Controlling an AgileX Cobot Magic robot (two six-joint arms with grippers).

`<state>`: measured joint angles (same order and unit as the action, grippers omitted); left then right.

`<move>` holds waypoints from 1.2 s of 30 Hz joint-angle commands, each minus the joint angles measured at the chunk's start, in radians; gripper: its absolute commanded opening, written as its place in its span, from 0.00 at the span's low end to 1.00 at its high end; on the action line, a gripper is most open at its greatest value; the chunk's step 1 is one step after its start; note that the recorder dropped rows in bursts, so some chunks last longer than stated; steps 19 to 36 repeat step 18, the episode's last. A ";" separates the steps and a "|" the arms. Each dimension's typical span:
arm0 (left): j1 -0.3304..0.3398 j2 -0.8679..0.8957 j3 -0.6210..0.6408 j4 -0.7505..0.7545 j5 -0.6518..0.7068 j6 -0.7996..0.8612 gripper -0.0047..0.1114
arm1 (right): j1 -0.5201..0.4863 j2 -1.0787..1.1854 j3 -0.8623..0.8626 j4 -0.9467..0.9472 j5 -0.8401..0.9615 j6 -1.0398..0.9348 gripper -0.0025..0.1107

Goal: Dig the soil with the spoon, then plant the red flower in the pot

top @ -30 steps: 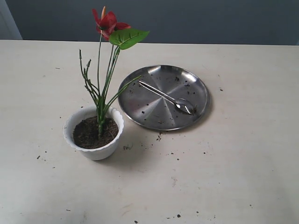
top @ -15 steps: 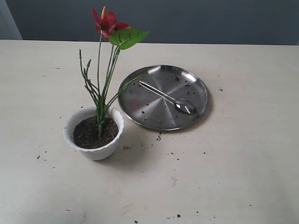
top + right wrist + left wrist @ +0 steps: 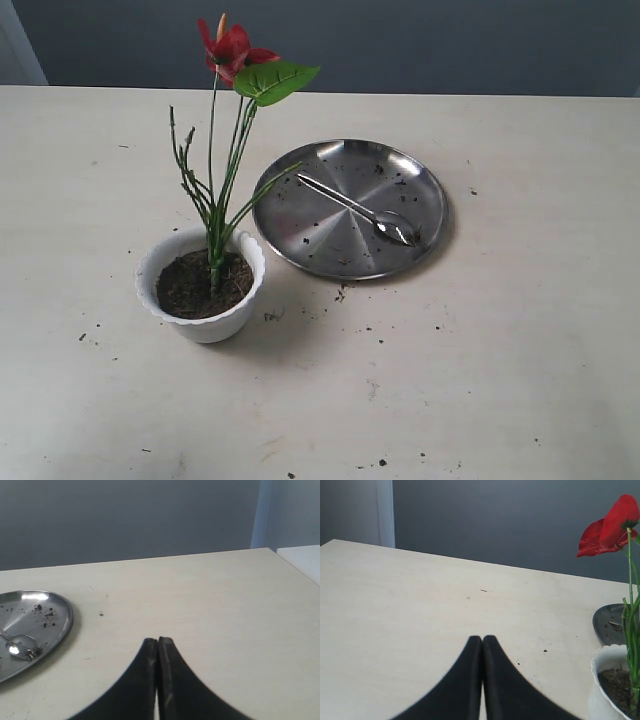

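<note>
Left gripper (image 3: 482, 640) and right gripper (image 3: 158, 641) both fully closed, gripping nothing

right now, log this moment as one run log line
state: red flower standing in soil in pot | spoon: lying on steel plate | left gripper: shut, empty | right gripper: shut, empty

The left gripper (image 3: 482, 639) has its two black jaws pressed flat together, tip to tip, holding nothing. The right gripper (image 3: 158, 641) is closed the same way, also empty.
</note>
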<state>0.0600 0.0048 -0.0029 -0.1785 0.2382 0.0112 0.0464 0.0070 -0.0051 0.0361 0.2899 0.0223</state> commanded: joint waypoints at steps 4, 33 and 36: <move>-0.002 -0.005 0.003 0.002 0.001 -0.001 0.04 | -0.006 -0.007 0.005 -0.001 -0.014 -0.003 0.02; -0.002 -0.005 0.003 0.002 0.001 -0.001 0.04 | -0.006 -0.007 0.005 0.001 -0.009 -0.003 0.02; -0.002 -0.005 0.003 0.002 0.001 -0.001 0.04 | -0.006 -0.007 0.005 0.001 -0.009 -0.003 0.02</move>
